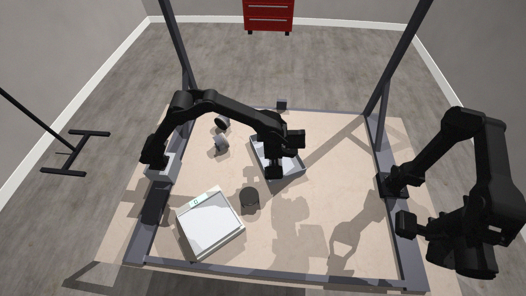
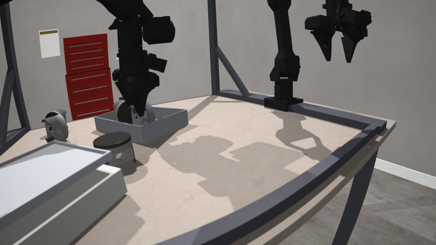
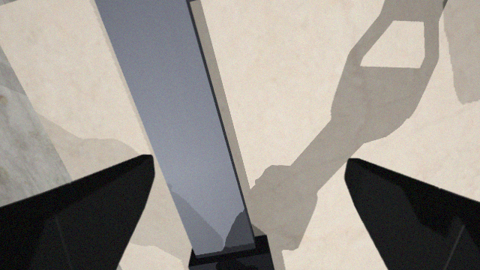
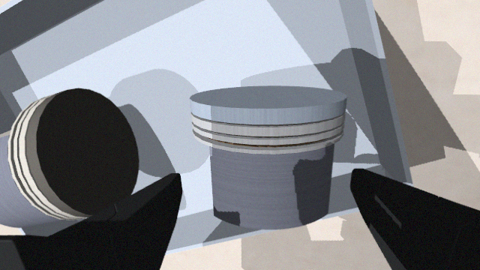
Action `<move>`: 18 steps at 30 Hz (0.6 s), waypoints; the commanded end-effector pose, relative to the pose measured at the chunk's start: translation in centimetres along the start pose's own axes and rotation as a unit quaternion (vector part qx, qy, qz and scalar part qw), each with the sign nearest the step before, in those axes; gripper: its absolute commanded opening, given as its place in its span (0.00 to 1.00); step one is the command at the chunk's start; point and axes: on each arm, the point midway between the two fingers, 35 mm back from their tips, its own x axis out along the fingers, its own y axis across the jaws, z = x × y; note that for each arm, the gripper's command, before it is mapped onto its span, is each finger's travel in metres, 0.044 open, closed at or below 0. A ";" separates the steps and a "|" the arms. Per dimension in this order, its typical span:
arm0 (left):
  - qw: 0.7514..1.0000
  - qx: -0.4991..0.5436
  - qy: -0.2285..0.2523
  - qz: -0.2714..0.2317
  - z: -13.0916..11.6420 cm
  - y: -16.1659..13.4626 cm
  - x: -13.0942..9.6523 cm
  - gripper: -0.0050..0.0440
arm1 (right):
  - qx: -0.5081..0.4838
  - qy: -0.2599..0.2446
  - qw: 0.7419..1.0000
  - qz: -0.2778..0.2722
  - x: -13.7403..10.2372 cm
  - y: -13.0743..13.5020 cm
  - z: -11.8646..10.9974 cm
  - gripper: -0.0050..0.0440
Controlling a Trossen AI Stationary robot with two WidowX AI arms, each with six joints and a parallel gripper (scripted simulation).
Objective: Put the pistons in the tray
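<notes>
Red drawer cabinet (image 1: 268, 13) (image 2: 89, 79), gray walls (image 1: 474, 44) (image 2: 170, 45).

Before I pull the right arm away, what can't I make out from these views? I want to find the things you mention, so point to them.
- Right gripper (image 1: 273, 169) (image 2: 141, 113) (image 4: 266, 180): its far finger is hidden behind the near one in the exterior view.
- Steel tray (image 1: 296, 174) (image 2: 166, 128) (image 4: 390, 112): part of its floor is hidden by the right arm in the top view.
- Scale (image 1: 210, 222) (image 2: 100, 195): its display is out of sight in the exterior view.
- Piston weights: no view shows them.
</notes>
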 end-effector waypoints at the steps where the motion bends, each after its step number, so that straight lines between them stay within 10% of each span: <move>1: 1.000 0.001 -0.009 -0.001 0.4 0.0 -0.5 0.92 | -0.005 -0.030 1.000 0.000 -2.9 0.2 1.0 0.87; 18: 1.000 0.001 -0.009 -0.001 0.4 0.0 -0.5 0.92 | -0.005 -0.030 1.000 0.000 -5.4 0.3 0.9 0.87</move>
